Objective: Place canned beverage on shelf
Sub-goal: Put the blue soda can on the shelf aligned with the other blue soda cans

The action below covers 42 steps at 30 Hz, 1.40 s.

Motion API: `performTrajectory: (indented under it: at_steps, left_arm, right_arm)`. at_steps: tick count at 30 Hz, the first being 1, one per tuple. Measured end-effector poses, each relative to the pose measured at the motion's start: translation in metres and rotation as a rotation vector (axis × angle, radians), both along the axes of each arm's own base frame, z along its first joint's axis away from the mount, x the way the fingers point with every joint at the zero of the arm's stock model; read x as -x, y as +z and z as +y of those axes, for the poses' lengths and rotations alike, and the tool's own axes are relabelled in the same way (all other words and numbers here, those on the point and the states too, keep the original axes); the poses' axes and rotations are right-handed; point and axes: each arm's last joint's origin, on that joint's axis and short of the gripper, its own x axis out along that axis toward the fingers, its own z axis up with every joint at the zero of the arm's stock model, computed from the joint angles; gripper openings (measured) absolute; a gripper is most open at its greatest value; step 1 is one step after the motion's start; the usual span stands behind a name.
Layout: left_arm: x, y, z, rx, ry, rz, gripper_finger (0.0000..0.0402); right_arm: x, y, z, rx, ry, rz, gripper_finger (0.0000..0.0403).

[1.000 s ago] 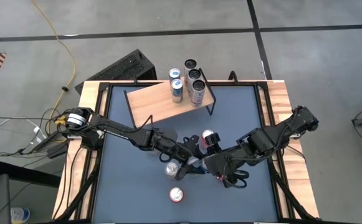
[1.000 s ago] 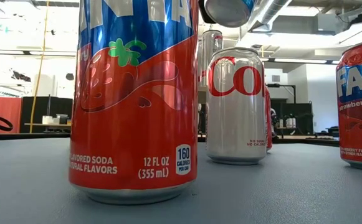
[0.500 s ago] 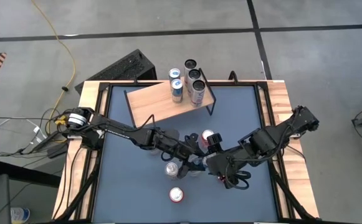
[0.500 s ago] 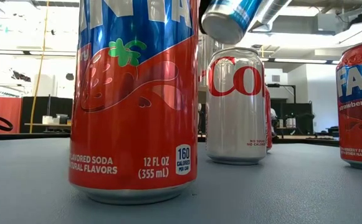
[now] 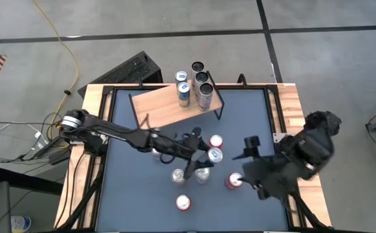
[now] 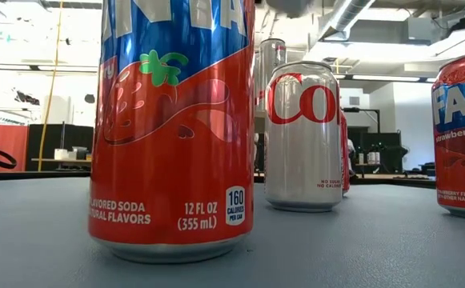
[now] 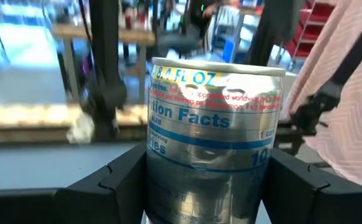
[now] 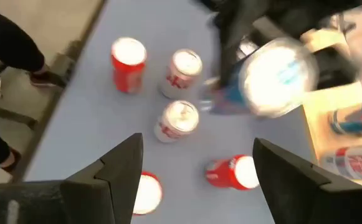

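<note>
Left claw (image 7: 205, 180): closed on a silver-and-blue can (image 7: 212, 137). The can sits between my two dark fingers (image 7: 115, 186), and I carry it in the air above the middle of the worktop (image 5: 136, 194).

Can in my left claw: in the high view its round top (image 5: 215, 155) shows just above the group of loose cans, so it is lifted and does not stand on the surface. It is well apart from the shelf.

Right claw (image 8: 196, 177): open, with nothing between the fingers. This arm is drawing back to the right side of the worktop, and looks down on the cans from above.

Loose cans near me: one red can (image 5: 216, 142) just beside my carried can, two silver cans (image 5: 178, 175) below it, one red can (image 5: 183, 202) at the near edge, one red can (image 5: 233, 180) toward the right arm, and one silver can partly hidden under my left arm.

Shelf (image 5: 158, 107): a light wooden board on thin black legs, at the far side of the worktop. Five cans (image 5: 200, 87) already stand together at its right end; the left part of the board is bare.

Task progress: I judge it about half done – some cans are placed, one is in my grip on its way, and six wait on the worktop.

What is left for this can: carry it to the board and set it upright.
</note>
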Motion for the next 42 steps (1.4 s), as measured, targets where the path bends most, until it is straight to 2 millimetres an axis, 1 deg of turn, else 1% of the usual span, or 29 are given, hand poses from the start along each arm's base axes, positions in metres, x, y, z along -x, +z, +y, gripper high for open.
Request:
performTrajectory:
  at_steps: [2,7,9,12,14,16,21,24,29,36,39,42]
  left_arm:
    - [0.013,0.012,0.006,-0.036,0.032,-0.037,0.0236]
    - [0.044,0.021,0.032,-0.102,0.206,-0.117,0.0236]
    - [0.053,0.019,0.043,-0.098,0.249,-0.181,0.0236]
    - [0.063,0.005,0.06,-0.081,0.268,-0.246,0.0236]
    - [0.066,-0.007,0.071,-0.076,0.267,-0.256,0.0236]
    - [0.07,-0.014,0.082,-0.079,0.288,-0.269,0.0236]
    - [0.074,-0.022,0.102,-0.127,0.305,-0.269,0.0236]
    - [0.076,-0.025,0.111,-0.108,0.296,-0.262,0.0236]
    - [0.08,-0.033,0.121,-0.096,0.3,-0.257,0.0236]
    - [0.095,-0.047,0.14,-0.033,0.306,-0.313,0.0236]
    - [0.099,-0.046,0.143,-0.02,0.294,-0.346,0.0236]
    - [0.099,-0.048,0.145,-0.01,0.292,-0.339,0.0236]
  right_arm:
    - [0.01,0.002,0.007,0.001,-0.004,-0.036,0.0282]
    - [0.027,0.004,0.022,0.022,-0.017,-0.113,0.0282]
    - [0.031,0.004,0.025,0.013,-0.018,-0.123,0.0282]
    - [0.033,0.003,0.029,-0.006,-0.025,-0.123,0.0282]
    - [0.035,0.003,0.03,-0.006,-0.027,-0.129,0.0282]
    - [0.036,0.003,0.03,0.001,-0.031,-0.141,0.0282]
    - [0.04,0.003,0.034,0.003,-0.017,-0.148,0.0282]
    - [0.044,0.003,0.036,-0.001,-0.026,-0.167,0.0282]
    - [0.049,0.0,0.04,0.0,-0.028,-0.171,0.0282]
    - [0.05,-0.008,0.044,0.014,-0.043,-0.168,0.0282]
    - [0.049,-0.011,0.045,0.018,-0.05,-0.165,0.0282]
    - [0.05,-0.01,0.046,0.01,-0.052,-0.171,0.0282]
